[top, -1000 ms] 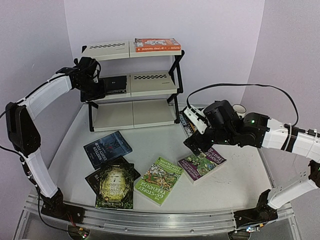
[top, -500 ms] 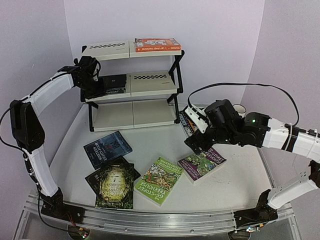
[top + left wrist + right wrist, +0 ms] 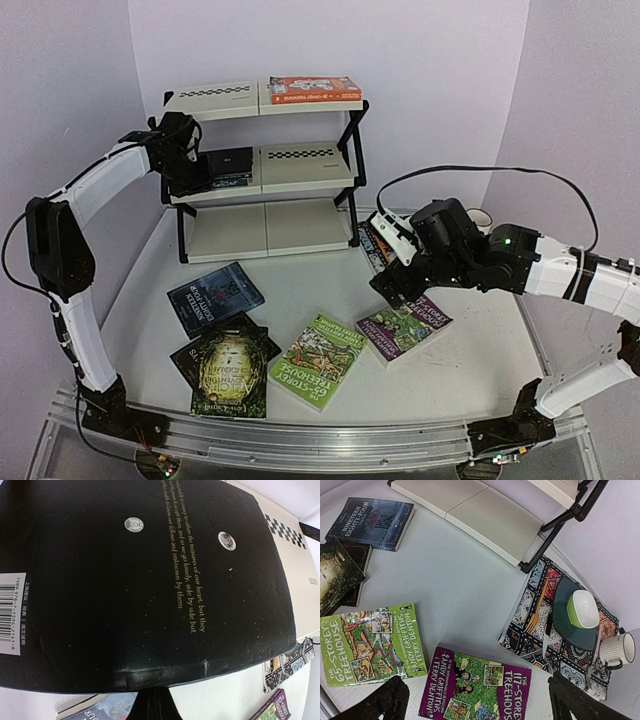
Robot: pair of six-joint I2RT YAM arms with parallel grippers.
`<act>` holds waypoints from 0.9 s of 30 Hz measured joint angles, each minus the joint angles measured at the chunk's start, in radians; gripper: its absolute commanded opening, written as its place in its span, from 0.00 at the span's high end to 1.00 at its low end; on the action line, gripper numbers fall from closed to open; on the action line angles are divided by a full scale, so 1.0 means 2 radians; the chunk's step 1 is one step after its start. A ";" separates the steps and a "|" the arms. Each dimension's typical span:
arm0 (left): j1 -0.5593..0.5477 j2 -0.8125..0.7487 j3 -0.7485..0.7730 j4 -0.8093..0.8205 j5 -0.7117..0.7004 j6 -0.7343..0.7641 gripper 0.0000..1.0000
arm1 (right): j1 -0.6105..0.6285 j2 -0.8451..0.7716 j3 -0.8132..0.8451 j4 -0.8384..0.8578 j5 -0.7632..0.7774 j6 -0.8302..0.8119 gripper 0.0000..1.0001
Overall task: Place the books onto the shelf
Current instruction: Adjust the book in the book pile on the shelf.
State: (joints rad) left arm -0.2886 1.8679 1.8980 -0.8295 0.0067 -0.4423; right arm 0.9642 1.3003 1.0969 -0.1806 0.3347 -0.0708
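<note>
The white surface [image 3: 300,285] carries the shelf [image 3: 300,170], a patterned mat [image 3: 520,630], a dark blue book [image 3: 214,297], green-gold book [image 3: 230,372], green book [image 3: 318,360], purple book [image 3: 404,326].

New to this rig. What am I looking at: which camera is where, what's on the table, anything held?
Two white robot arms, each ending in a two-finger gripper, are bolted at the near edge of a white table. The wide picture is from a fixed camera above and behind them; the other two from a camera on each wrist. At the back stands a three-tier cream-and-black shelf with an orange book on top. The left gripper is shut at the edge of a black book on the middle tier; pinching or pushing, I cannot tell. The right gripper is open and empty above a purple paperback. Also on the table: a dark blue paperback, a green-gold paperback, a bright green paperback.
</note>
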 measured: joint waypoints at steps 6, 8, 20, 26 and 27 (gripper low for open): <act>0.002 -0.004 -0.007 0.004 0.018 0.003 0.81 | 0.000 0.000 0.000 0.000 -0.006 0.000 0.02; 0.002 -0.019 -0.032 0.010 0.023 0.004 0.69 | 0.000 0.000 0.000 0.000 -0.009 0.002 0.02; 0.002 -0.199 -0.258 0.009 0.044 -0.007 0.00 | 0.000 0.047 0.002 -0.005 -0.045 0.055 0.02; 0.003 -0.264 -0.331 0.009 0.019 -0.015 0.00 | 0.000 0.079 0.024 -0.022 -0.057 0.101 0.02; 0.005 -0.267 -0.339 0.009 0.015 -0.017 0.00 | 0.000 0.084 0.030 -0.026 -0.060 0.109 0.02</act>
State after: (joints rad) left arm -0.2794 1.3346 1.2194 -0.8112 0.0372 -0.4755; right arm 0.9642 1.4689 1.1572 -0.2325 0.2138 0.1482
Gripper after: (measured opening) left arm 0.996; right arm 0.983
